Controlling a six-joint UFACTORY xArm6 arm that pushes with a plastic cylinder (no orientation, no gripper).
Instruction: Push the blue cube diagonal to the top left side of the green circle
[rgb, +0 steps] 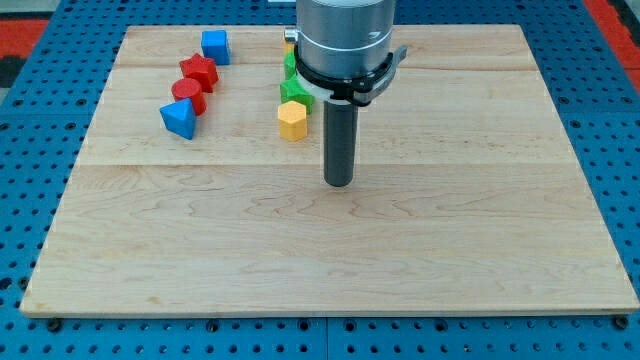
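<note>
my tip (339, 183), two blue blocks (215, 45), two red (199, 70)

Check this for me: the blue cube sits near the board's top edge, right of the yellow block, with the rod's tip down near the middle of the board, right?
Not quite. In the camera view the blue cube is near the top edge, but it lies to the left of the yellow block, not its right. My tip is indeed near the middle of the board, touching no block.

Arm enters from the tabletop's top edge, grey wrist housing hanging vertical, dark rod straight down, my tip (339, 184) planted near tabletop centre, slightly nearer the top edge than the bottom.
</note>
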